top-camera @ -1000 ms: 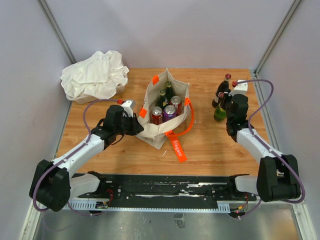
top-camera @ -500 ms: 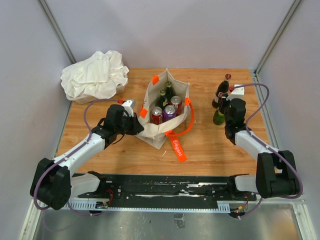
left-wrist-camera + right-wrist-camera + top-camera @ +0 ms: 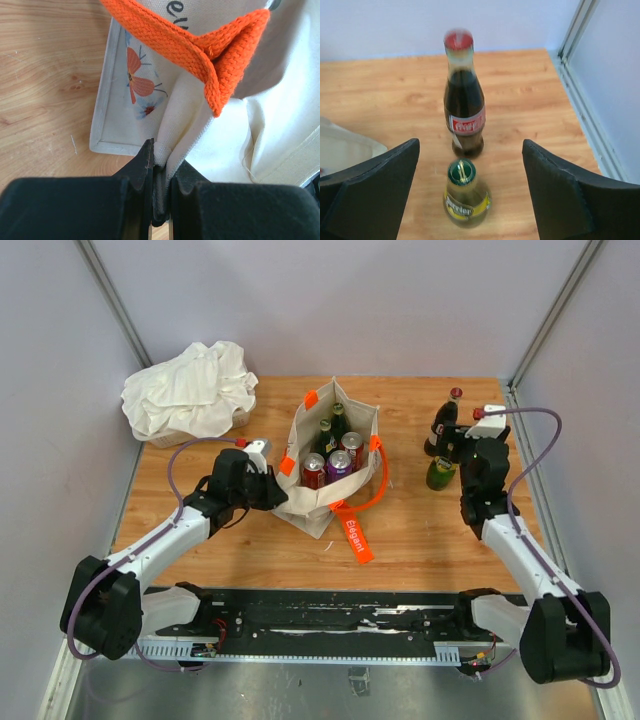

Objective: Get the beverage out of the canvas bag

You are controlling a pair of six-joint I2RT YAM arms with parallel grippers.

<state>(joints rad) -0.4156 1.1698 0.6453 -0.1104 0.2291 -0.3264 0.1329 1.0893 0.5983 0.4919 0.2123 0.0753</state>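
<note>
On the wood table point(image 3: 420, 530), left tool point(image 3: 161, 172) pinches canvas bag point(image 3: 220, 145); right tool point(image 3: 470, 160) spreads wide above Perrier bottle point(image 3: 465, 199).

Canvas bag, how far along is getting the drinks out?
Done: a cola bottle and a green Perrier bottle stand on the table, apart from the canvas bag. In hand: the left gripper pinches the bag's edge; the right gripper is open and empty, facing those bottles. Left: three cans and two dark bottles inside.
</note>
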